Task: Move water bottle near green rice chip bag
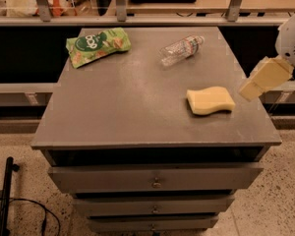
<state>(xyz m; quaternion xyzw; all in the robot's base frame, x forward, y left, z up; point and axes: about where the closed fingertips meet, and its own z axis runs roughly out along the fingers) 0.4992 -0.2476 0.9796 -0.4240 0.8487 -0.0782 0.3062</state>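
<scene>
Cabinet (137, 112): grey flat top, carries all three items. Landmark for positions is the sponge (210, 100), on the near-right part of the top.

Bag (97, 45): green, lying flat, well apart from the sponge toward the far-left corner.

Gripper (263, 78): tan, just right of the sponge, hanging off the cabinet's right edge and above top level. Whether it is parted or closed does not show. Nothing visibly held.

Bottle (182, 49): on its side, beyond the sponge and slightly left, near the far edge. It touches nothing and lies between the sponge and the bag, nearer the sponge.

Key relation: from the gripper the bottle lies away and to the left, past the sponge. Its long axis runs diagonally, near-left to far-right, roughly pointing back toward the gripper's side.

Judgement: the reach should pass above or behind the sponge, with the wrist turned so the closing direction crosses that diagonal. A round bottle may roll if nudged. The carry then goes leftward to the bag.
</scene>
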